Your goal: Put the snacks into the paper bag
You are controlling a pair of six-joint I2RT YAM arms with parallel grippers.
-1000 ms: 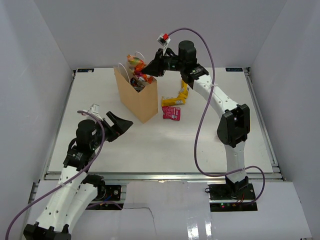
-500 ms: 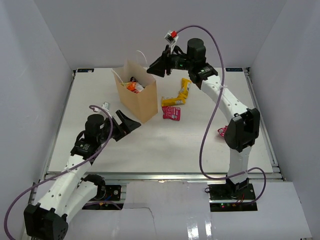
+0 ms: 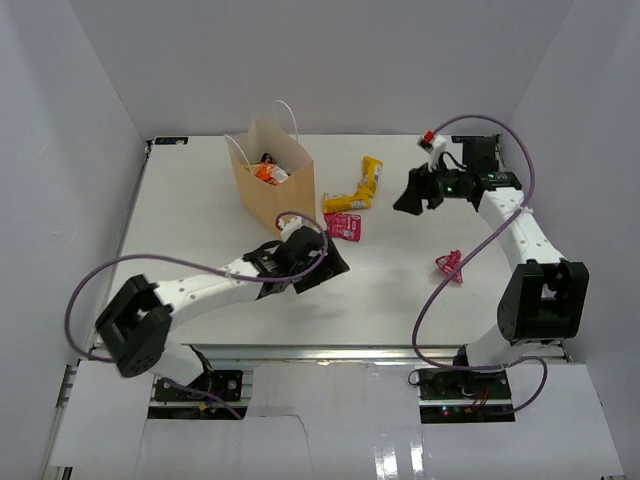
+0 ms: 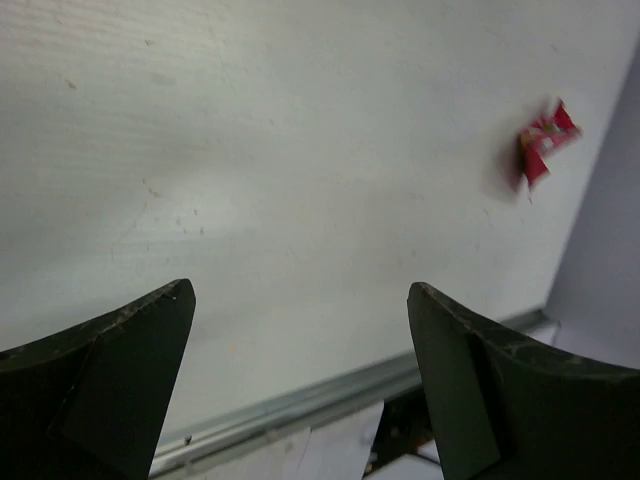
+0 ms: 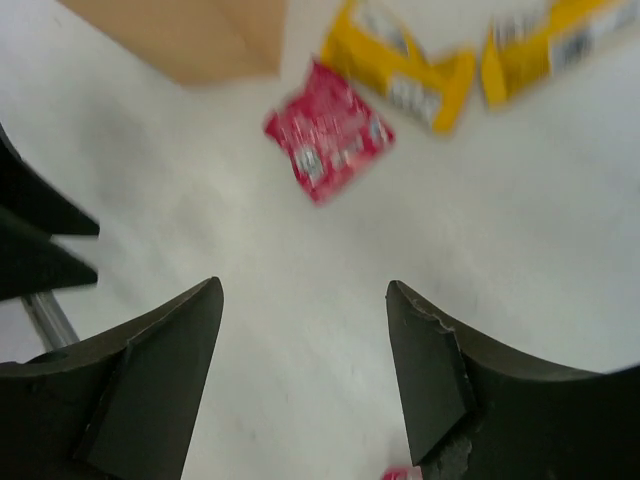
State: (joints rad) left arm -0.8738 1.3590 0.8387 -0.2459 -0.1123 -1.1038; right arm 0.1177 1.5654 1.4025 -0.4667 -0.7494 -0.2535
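Observation:
The tan paper bag stands upright at the back left, with orange and dark snacks inside its open mouth. Two yellow packets and a pink packet lie on the table to its right. A small pink candy lies apart, further right. My left gripper hovers open just in front of the pink packet, holding nothing. My right gripper hangs open and empty to the right of the yellow packets.
The metal rail of the table's near edge shows between the left fingers. White walls close in the table on three sides. The left gripper's dark fingers show at the left of the right wrist view.
The right gripper drew back from above the bag mouth to the right and opened; the snack it carried now lies in the bag. The left arm swung out to the table's middle.

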